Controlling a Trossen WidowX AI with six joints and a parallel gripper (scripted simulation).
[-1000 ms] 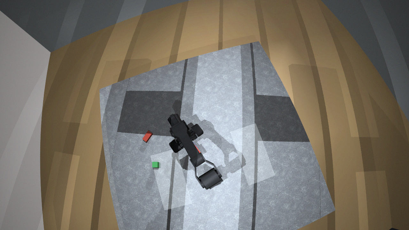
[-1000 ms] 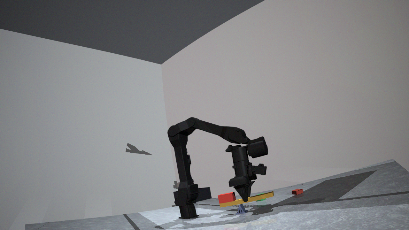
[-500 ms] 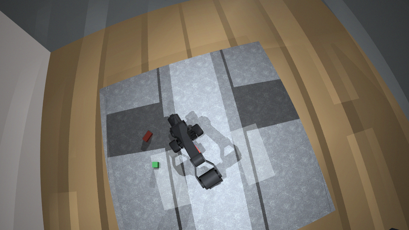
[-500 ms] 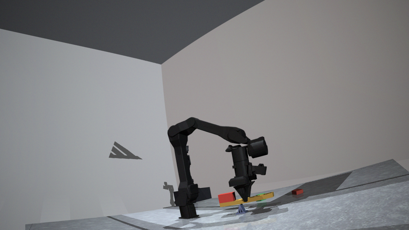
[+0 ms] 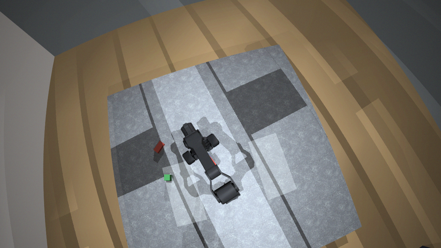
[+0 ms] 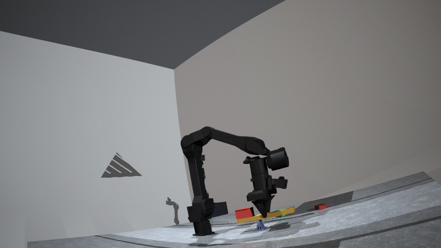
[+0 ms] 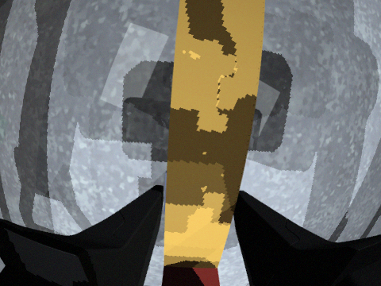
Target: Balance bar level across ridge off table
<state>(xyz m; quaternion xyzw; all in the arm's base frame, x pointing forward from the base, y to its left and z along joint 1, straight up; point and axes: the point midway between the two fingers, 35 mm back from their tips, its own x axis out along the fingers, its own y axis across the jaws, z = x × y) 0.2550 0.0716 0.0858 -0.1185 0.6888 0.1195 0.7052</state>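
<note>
One long yellow flat bar lies across the small blue wedge-shaped ridge, roughly parallel to the grey mottled bench with both ends apparently clear of it. It carries a red block on its near end, probably offsetting its balance point. The black gripper straddles the bar above the ridge, jaws slightly apart and not clamping, which I judge to be the release.

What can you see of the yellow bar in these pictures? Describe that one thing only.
The yellow bar is a long, flat, plain slat. It lies across the small blue ridge, clear of the table, roughly level. A red block sits on its near end, something green near the far end. The gripper straddles it, fingers slightly apart from its edges.
</note>
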